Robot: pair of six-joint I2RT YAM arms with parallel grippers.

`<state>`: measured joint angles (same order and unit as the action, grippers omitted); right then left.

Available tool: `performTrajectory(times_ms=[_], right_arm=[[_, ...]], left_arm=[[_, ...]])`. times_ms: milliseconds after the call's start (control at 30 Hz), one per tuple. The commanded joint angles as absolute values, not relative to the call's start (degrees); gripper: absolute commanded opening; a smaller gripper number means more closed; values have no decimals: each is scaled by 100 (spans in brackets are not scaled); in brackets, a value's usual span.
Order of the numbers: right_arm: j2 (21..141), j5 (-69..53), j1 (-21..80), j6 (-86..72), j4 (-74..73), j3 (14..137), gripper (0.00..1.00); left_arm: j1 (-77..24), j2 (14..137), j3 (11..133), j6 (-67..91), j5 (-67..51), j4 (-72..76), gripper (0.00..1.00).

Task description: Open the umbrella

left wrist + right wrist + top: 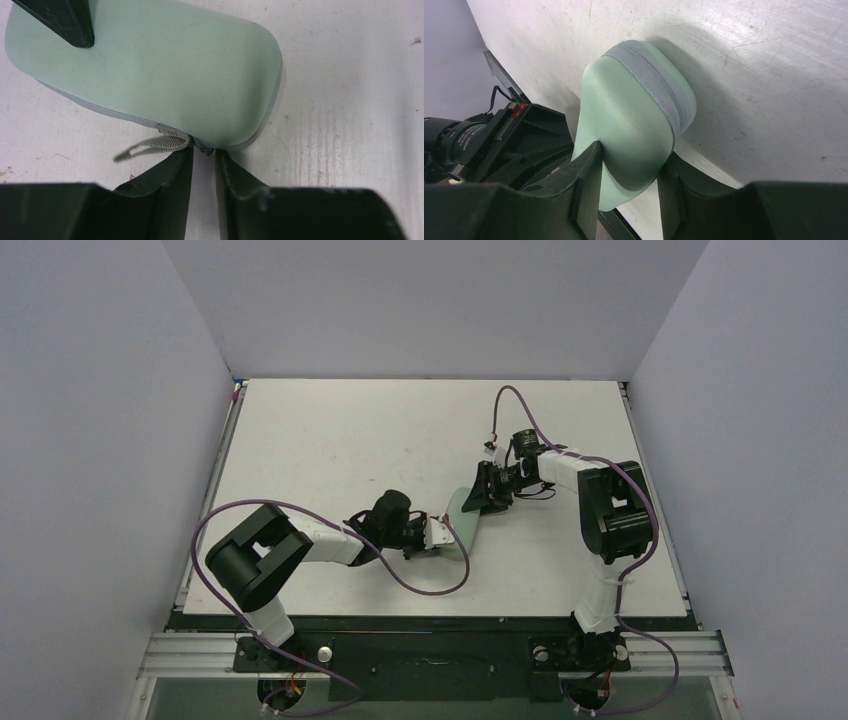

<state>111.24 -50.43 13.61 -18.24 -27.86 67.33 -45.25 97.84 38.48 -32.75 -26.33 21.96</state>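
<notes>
Where the left arm reaches across the table (340,430) from its near-left base, the left gripper (437,537) sits low at the near end of the case (464,522).

Left wrist view:
- Its fingers (170,180) are set close together, with only a narrow slit between the tips, right at the case's rim.
- A small dark tab (206,150) sits at the slit. Cannot tell whether it is pinched or only touched.
- A grey woven strap (150,145) loops out from the rim beside one finger and lies flat on the table.

The case is pale mint green, oval and closed. It lies a little right of the table's centre, between the two grippers.

Umbrella: not seen in any view, only the closed case shows.

A grey zip band (659,85) runs round the case's edge and shows plainly in the right wrist view.

The right gripper (480,502) is at the case's far end, its arm bent in from the near-right base.

Right wrist view:
- Its fingers (586,180) clamp the case from both sides, pads pressed against the green shell.
- The case casts a shadow on the table beside it.

One right fingertip also shows in the top-left corner of the left wrist view, against the case's broad face.
</notes>
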Motion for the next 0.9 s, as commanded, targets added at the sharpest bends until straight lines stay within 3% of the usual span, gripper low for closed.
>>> performTrajectory(times_ms=[0, 567, 733, 767, 833, 867], right_arm=[[11379, -3938, 1424, -1844, -2422, 6458, 0], [10647, -3239, 1392, -3391, -1057, 5555, 0], [10268, -3406, 1307, -3273, -925, 5260, 0], [10205, -3447, 1291, -3135, -1114, 5211, 3], [10002, -3499, 1204, -2595, -1590, 5191, 25], [9857, -3512, 1132, -2156, -1784, 5191, 43]], left_arm=[[-4577, 9836, 4100, -3000, -2804, 2117, 3], [-5386, 9320, 3599, -2376, -2530, 1861, 0], [-5174, 9486, 3782, -1785, -2314, 1851, 0], [-4963, 9516, 3877, -1670, -2398, 1822, 0], [-4690, 9583, 4005, -1645, -2501, 1724, 0], [-4534, 9590, 4069, -1679, -2543, 1661, 0]])
